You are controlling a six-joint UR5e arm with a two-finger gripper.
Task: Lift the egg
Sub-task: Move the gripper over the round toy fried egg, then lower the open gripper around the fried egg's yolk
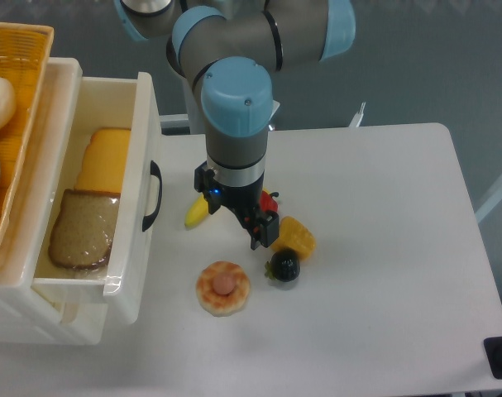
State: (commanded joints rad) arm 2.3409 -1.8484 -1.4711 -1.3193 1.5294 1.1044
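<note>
A: Item one, the egg (223, 288). Location?

B: Flat on the white bench (383, 248), at about 7 o'clock from the gripper (263, 236) and apart from it. Nothing touches it. The small dark round fruit (284, 266) sits near, at its 2 o'clock; the corn piece (296, 236) lies just beyond that fruit.

A: Handling?

B: Judged a light, rigid toy disc, probably smooth plastic, so a little slippery. Not likely fragile. It lies low, so there is little edge height to catch.

A: Where to hold?

B: Across the wavy browned rim, on opposite sides of the disc, the tips close down to the bench. The pinkish centre offers no purchase.

A: Orientation, long axis?

B: Face up, centre showing. Nearly round, so no real long axis and no pointing direction; any approach angle across the rim looks equal. A line from 2 to 8 o'clock would bring one tip closest to the dark fruit.

A: Fingers?

B: Pointing down above the bench, holding nothing. They stand fully open.

A: Other stock?

B: A yellow piece (198, 213) and a red piece (270, 201) partly hidden behind the gripper; an open drawer (143, 149) at 9 o'clock holding bread slices (83, 230).
</note>
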